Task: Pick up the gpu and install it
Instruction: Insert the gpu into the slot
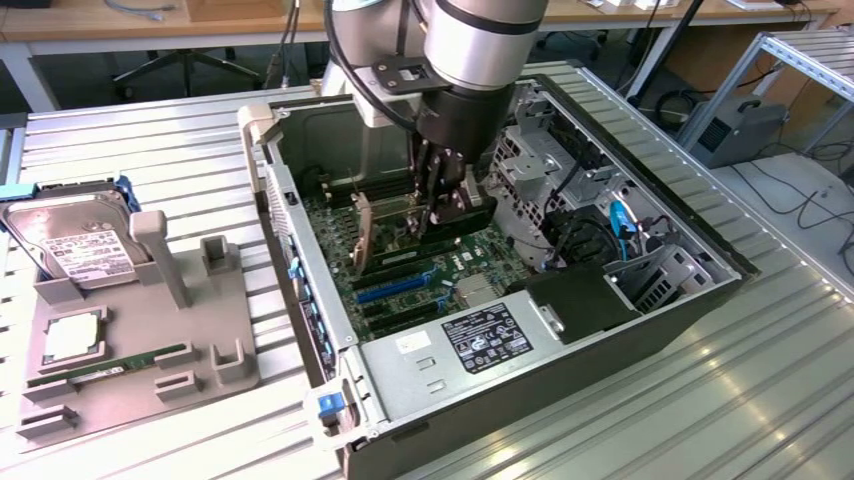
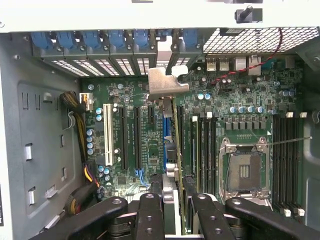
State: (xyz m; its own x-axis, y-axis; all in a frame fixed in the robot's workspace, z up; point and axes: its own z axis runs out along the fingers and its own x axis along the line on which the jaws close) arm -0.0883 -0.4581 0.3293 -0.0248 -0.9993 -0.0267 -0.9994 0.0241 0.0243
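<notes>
One card in play: the claw (image 2: pixel 172 200) pinches the gpu (image 2: pixel 176 145) edge-on above the motherboard (image 2: pixel 235 120); keep it square to its slot, bracket against the case's (image 1: pixel 694 300) rear wall.

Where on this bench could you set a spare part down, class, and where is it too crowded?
Free: the ribbed metal tabletop on the exterior view's right of the computer case, and the strip behind the grey holder tray. Crowded: inside the case, where the hand holds the gpu over the motherboard.

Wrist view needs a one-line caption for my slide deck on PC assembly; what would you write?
Gripper holds the gpu edge-on above the motherboard, its bracket at the rear slots.
</notes>
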